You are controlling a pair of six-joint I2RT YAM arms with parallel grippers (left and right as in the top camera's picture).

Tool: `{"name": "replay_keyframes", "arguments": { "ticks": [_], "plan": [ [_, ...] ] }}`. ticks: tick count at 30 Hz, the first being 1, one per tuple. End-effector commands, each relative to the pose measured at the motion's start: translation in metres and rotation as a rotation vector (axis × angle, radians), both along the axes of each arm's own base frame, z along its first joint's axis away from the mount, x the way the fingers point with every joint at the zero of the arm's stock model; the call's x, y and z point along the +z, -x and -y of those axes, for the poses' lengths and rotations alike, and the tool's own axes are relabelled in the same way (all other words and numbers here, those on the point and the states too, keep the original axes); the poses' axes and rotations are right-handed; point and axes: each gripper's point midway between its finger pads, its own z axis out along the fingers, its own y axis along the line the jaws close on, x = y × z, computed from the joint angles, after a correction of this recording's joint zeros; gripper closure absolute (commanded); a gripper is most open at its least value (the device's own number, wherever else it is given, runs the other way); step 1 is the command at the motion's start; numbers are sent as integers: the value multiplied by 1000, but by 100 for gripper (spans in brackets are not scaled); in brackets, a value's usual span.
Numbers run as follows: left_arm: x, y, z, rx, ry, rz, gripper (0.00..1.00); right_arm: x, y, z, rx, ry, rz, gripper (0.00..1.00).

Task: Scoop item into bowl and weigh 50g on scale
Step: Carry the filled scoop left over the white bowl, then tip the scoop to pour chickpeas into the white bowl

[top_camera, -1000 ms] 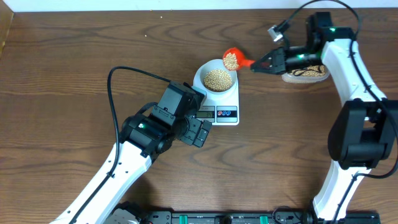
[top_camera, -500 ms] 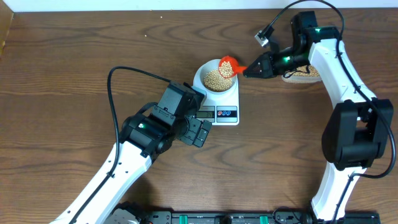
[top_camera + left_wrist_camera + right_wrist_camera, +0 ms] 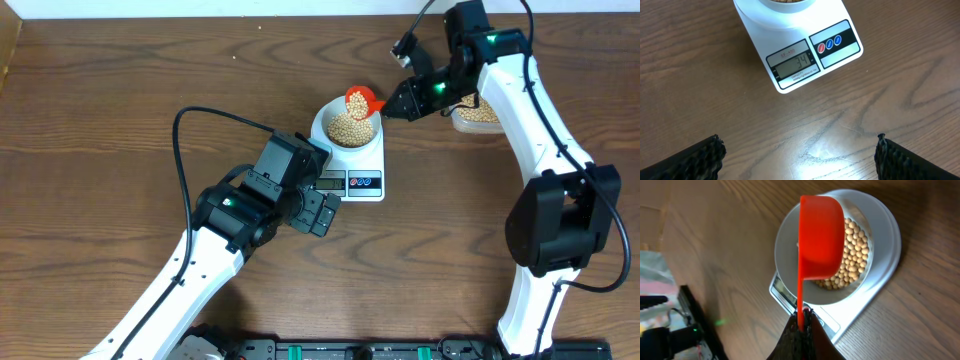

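The white bowl [image 3: 342, 111] sits on the white scale [image 3: 362, 165] and holds tan beans [image 3: 348, 127]. My right gripper [image 3: 400, 106] is shut on the handle of a red scoop [image 3: 360, 100], which is tipped over the bowl's far right rim. In the right wrist view the red scoop [image 3: 820, 235] hangs tilted above the bowl [image 3: 785, 250] of beans [image 3: 855, 250], with its handle pinched in my right gripper [image 3: 801, 322]. My left gripper [image 3: 800, 152] is open above bare wood in front of the scale [image 3: 790, 30], whose display [image 3: 794, 64] reads 34.
A clear tub of beans [image 3: 478, 114] stands at the back right, partly behind my right arm. My left arm [image 3: 240, 210] lies just left of the scale. A black rail [image 3: 350, 350] runs along the table's front edge.
My right gripper has carried the red scoop slightly left over the bowl and tipped it. The left arm has not moved.
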Motion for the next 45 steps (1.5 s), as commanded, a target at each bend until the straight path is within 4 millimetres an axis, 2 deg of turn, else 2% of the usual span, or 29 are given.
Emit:
{"name": "replay_keyframes", "arguments": {
  "ticks": [1, 7, 32, 45],
  "plan": [
    [3, -2, -1, 7, 0, 9, 2, -1, -4, -2, 1, 69, 26, 99],
    [3, -2, -1, 7, 0, 9, 2, -2, -2, -5, 14, 145, 49, 99],
    [3, -2, -1, 7, 0, 9, 2, -5, -4, -9, 37, 189, 90, 99],
    [3, -2, -1, 7, 0, 9, 2, -11, -2, -11, 84, 272, 139, 99]
  ]
}}
